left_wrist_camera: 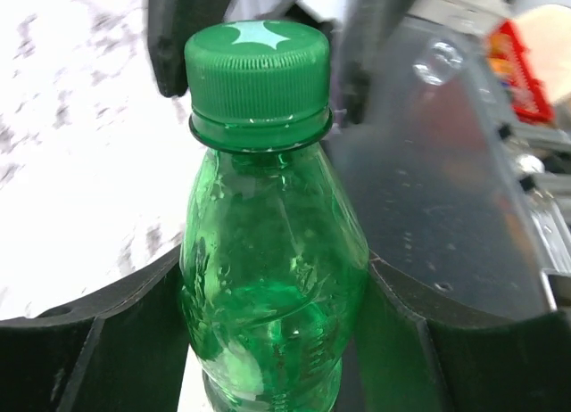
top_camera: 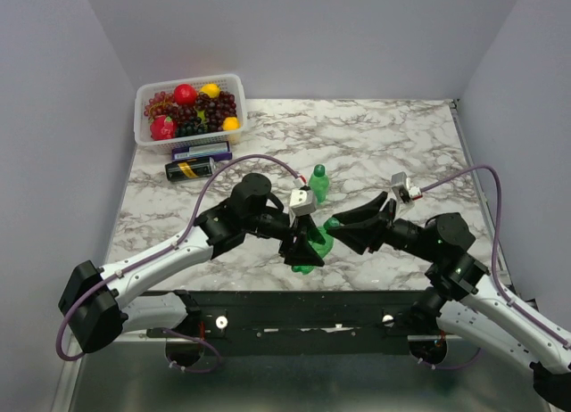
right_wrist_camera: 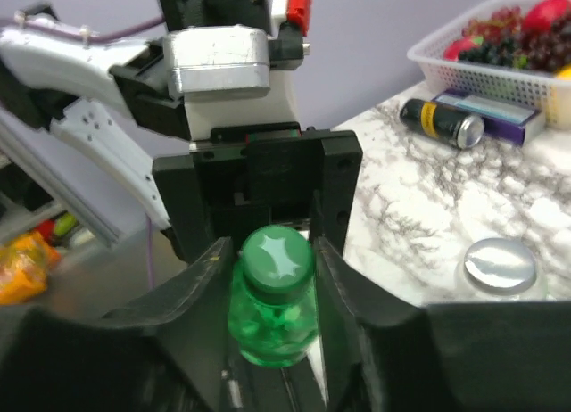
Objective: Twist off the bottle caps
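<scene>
The left gripper (left_wrist_camera: 275, 341) is clamping the green bottle (left_wrist_camera: 272, 243) by its body, near the marble table's (top_camera: 384, 144) front edge. The right gripper (right_wrist_camera: 275, 251) is straddling the green cap (left_wrist_camera: 257, 73), though whether it is gripping is unclear. It should be squeezing the ribbing squarely before twisting.

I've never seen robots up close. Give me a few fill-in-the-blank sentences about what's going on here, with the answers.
1. The left gripper is clamped on a ____ bottle.
2. The right gripper has its fingers on either side of that bottle's ____.
3. The white basket in the far left corner is full of ____.
4. The dark can near the basket lies on its ____.

Missing words: green; cap; fruit; side.
</scene>
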Controlling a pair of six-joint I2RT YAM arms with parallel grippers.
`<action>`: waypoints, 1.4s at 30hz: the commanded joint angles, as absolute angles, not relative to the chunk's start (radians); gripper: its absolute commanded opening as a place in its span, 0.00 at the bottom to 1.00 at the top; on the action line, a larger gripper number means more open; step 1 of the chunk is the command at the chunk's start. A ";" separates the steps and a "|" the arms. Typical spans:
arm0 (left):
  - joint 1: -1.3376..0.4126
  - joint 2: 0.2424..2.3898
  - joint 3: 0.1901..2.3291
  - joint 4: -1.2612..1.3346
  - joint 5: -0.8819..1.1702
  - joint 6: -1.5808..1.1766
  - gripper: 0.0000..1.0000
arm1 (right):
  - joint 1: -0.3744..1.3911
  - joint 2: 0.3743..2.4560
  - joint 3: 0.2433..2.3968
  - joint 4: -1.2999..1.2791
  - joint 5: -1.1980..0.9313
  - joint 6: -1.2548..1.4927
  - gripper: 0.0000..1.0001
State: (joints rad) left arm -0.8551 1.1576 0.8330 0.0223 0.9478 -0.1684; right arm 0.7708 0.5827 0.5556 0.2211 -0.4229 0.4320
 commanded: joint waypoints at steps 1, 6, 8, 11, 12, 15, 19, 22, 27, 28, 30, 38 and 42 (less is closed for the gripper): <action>-0.876 1.149 0.867 -0.060 0.659 -0.126 0.12 | 0.765 0.563 0.600 0.097 -0.253 0.434 0.60; -0.911 1.143 0.862 -0.092 0.461 -0.124 0.11 | 0.765 0.546 0.607 0.084 -0.158 0.469 0.77; -0.917 1.141 0.862 -0.104 0.376 -0.130 0.11 | 0.765 0.561 0.609 0.083 -0.092 0.514 0.78; -0.931 1.138 0.861 -0.113 0.307 -0.133 0.11 | 0.767 0.626 0.620 0.084 -0.022 0.569 0.77; -0.934 1.140 0.861 -0.120 0.290 -0.133 0.11 | 0.770 0.641 0.620 0.090 -0.011 0.584 0.76; -0.943 1.143 0.865 -0.137 0.243 -0.130 0.11 | 0.790 0.689 0.614 0.138 0.044 0.621 0.73; -0.948 1.149 0.867 -0.137 0.229 -0.135 0.11 | 0.813 0.744 0.627 0.167 0.075 0.644 0.70; -0.951 1.164 0.874 -0.149 0.230 -0.135 0.11 | 0.833 0.772 0.626 0.205 0.071 0.655 0.68; -0.956 1.175 0.877 -0.155 0.224 -0.133 0.11 | 0.856 0.825 0.655 0.195 0.080 0.667 0.65; -0.956 1.175 0.877 -0.155 0.221 -0.133 0.11 | 0.859 0.842 0.660 0.190 0.080 0.669 0.65; -0.956 1.172 0.877 -0.155 0.213 -0.130 0.11 | 0.865 0.857 0.670 0.173 0.101 0.669 0.64; -0.957 1.163 0.876 -0.155 0.210 -0.132 0.11 | 0.871 0.879 0.673 0.115 0.193 0.675 0.63; -0.957 1.160 0.876 -0.156 0.210 -0.130 0.11 | 0.871 0.877 0.664 0.110 0.222 0.680 0.63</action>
State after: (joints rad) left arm -0.9512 1.1736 0.8398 -0.1680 0.2344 -0.1390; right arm 0.8650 0.8757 0.6483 0.1322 0.1432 0.6662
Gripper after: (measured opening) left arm 0.696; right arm 0.632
